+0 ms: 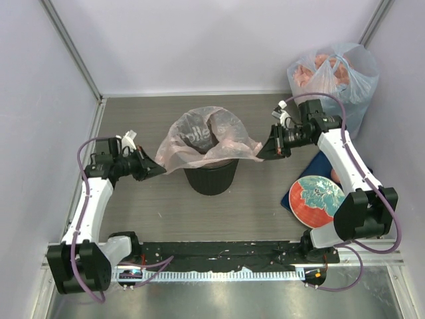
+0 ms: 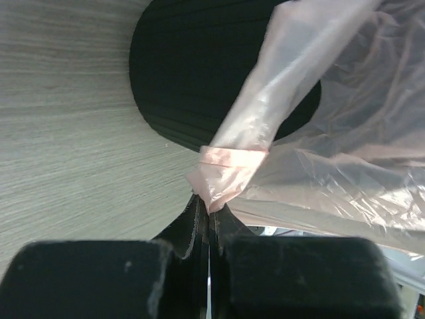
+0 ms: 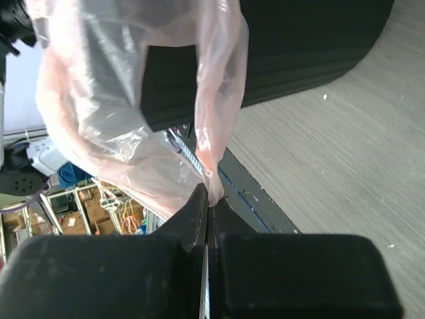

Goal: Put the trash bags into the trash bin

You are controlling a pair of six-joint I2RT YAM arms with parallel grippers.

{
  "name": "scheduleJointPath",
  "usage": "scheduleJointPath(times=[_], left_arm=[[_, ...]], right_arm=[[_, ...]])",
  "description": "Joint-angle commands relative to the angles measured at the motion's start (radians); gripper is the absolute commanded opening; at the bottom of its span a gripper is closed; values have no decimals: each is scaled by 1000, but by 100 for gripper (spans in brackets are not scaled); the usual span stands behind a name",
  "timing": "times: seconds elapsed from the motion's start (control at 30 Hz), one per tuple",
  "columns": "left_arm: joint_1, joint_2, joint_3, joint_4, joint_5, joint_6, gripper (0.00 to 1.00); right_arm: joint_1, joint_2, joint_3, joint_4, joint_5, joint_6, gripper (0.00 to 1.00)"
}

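Two hands are clenched on the pink trash bag (image 1: 206, 136). The left hand (image 1: 159, 171) is clamped on a bunched corner right at its fingertips, and the right hand (image 1: 262, 154) is shut on the opposite edge. The bag is held stretched between both hands and spread over the top of the black trash bin (image 1: 211, 179). The bin is stood on the table (image 1: 265, 199), between the hands.

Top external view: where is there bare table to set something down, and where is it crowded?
Bare table lies at the back left, between the rear wall and the left gripper, and in the strip in front of the trash bin. The right side is crowded: right gripper, bulging bag, round plate.
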Motion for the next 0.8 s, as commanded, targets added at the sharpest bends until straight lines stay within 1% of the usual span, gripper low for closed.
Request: scheduleJointPath(times=[0.0,0.03,0.07,0.13,0.2,0.3,0.33,0.43,0.47,0.57,0.77], left_arm=[[6,59,-27,8,-76,31,0],[4,74,-29,40,-37,18,0],[-5,77,-21,47,-30,14,0],[-17,70,-20,89,5,3,0],[-45,62,-23,98,2,9,0],[-48,65,-46,112,-49,-3,0],[-49,80,-56,126,-103,-9,0],[-45,129,-73,176,-151,-31,0],[-42,167,-70,178,-191,-29,0],[-26,235,-64,176,-243,-23,0],[-14,286,-76,146,-334,9,0]], right_arm=[[0,-10,-90,-50,59,-91,1],[0,12,-104,-46,74,-125,1],[6,27,-128,-21,97,-128,1],[17,55,-148,40,111,-118,1],[29,98,-155,92,154,-101,1],[74,147,-127,190,189,-55,1],[103,159,-116,236,197,-35,1],[141,225,-73,281,234,-30,1],[148,243,-61,279,242,-36,1],[140,291,-58,255,306,-85,1],[118,375,-128,273,400,-122,1]])
